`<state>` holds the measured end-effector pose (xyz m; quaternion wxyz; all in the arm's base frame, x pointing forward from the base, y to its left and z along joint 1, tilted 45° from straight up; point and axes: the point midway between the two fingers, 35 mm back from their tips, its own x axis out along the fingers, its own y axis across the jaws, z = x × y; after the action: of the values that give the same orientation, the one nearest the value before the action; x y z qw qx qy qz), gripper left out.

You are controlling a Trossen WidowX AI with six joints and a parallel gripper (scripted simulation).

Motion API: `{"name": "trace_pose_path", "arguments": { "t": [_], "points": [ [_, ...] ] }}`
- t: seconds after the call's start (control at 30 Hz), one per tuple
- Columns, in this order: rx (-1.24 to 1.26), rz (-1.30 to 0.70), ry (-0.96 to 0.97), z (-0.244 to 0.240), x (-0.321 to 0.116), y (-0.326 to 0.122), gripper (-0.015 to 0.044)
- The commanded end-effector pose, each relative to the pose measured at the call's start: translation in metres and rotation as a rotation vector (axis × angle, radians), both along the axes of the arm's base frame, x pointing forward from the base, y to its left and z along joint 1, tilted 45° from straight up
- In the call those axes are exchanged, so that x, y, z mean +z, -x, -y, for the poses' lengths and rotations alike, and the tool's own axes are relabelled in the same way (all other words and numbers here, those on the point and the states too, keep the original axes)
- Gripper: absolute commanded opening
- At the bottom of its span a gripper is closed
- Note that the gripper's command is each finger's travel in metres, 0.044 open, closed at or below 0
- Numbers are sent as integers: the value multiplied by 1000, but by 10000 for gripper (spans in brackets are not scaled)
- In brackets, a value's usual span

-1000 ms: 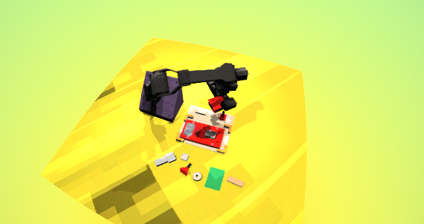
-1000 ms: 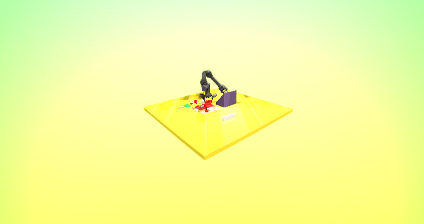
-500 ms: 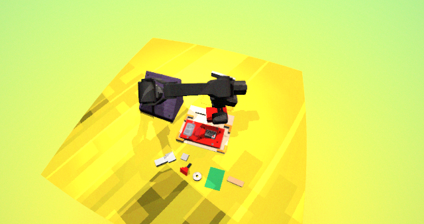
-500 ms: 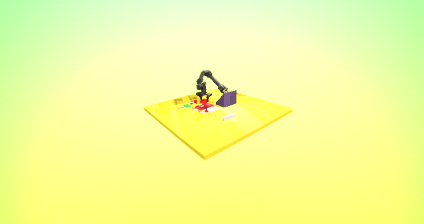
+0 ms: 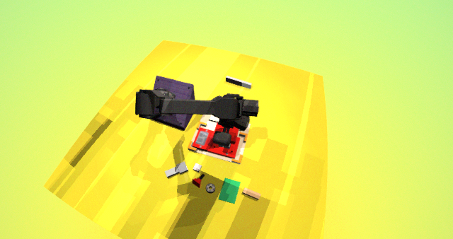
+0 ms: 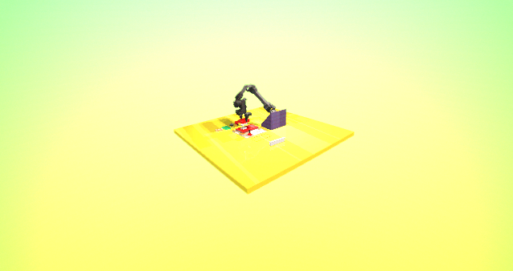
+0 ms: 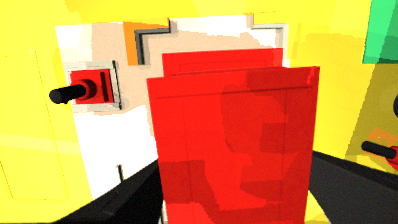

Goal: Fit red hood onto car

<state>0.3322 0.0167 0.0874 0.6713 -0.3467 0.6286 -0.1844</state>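
Note:
The red hood (image 7: 235,135) (image 6: 241,122) is held between the fingers of my gripper (image 7: 235,167) (image 5: 232,130), which is shut on it. Its flat roof faces the wrist camera. The red chassis (image 5: 215,151) (image 6: 248,129) sits in the pale jig (image 5: 216,155) (image 7: 100,45). In the wrist view, a strip of the chassis (image 7: 222,61) shows beyond the hood's far edge. The hood is over the chassis area and looks raised above it; the exact gap is unclear. The engine block, the pegs and the corner holes are hidden or too small to tell.
A red part with a black stem (image 7: 91,86) stands in a square holder on the jig. Another red part (image 5: 197,182), a ring (image 5: 213,190), a green square (image 5: 230,190), a beige block (image 5: 251,194), a grey part (image 5: 177,170) and a white bar (image 5: 238,81) lie around. The arm's base is purple (image 5: 177,120).

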Motion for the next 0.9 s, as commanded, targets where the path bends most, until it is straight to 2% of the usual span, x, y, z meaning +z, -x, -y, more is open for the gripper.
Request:
{"name": "trace_pose_path", "arguments": {
  "t": [0.0, 0.43, 0.87],
  "points": [
    [-16, 20, 1, 2, 3, 1, 0],
    [-16, 21, 2, 35, -29, -7, 0],
    [-16, 21, 3, 38, -30, -9, 0]
  ]
}}
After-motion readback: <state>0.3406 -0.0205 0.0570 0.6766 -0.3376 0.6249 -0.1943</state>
